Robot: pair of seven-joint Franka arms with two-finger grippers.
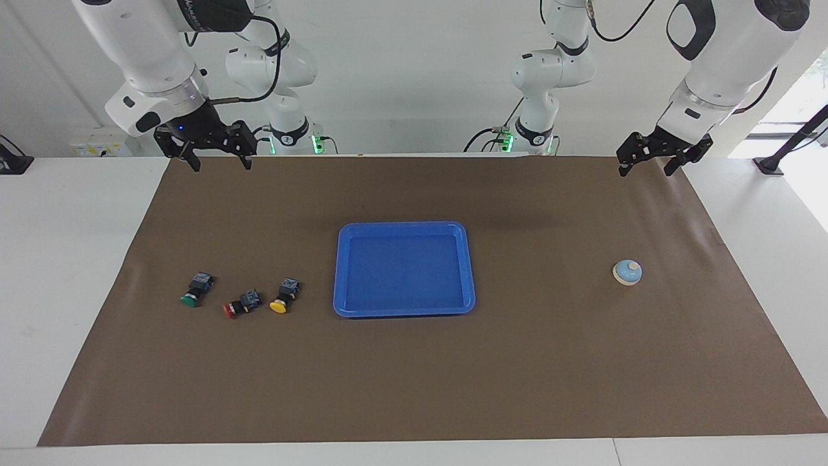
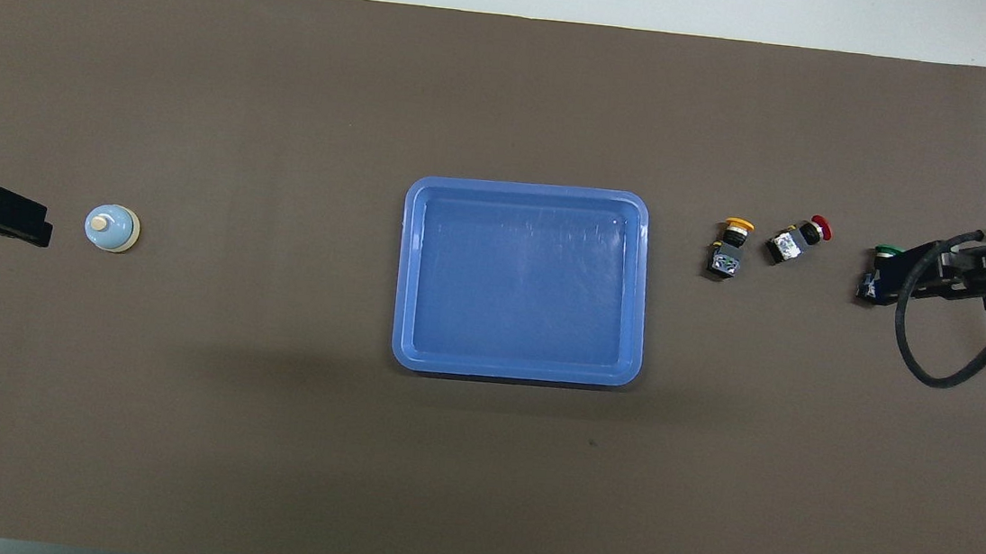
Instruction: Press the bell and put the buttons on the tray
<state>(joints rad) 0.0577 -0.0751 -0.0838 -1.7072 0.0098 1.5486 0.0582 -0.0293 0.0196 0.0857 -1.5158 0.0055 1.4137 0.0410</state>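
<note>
The blue tray (image 1: 404, 230) lay bare in the middle of the brown mat (image 1: 414, 388), with the bell (image 1: 627, 272) well apart from it toward the left arm's end. The green button (image 1: 192, 294), red button (image 1: 236, 306) and yellow button (image 1: 282, 301) lay in a row toward the right arm's end. The left gripper (image 1: 647, 165) and right gripper (image 1: 220, 160) both hung open and holding nothing, raised over the mat's left and right ends.
</note>
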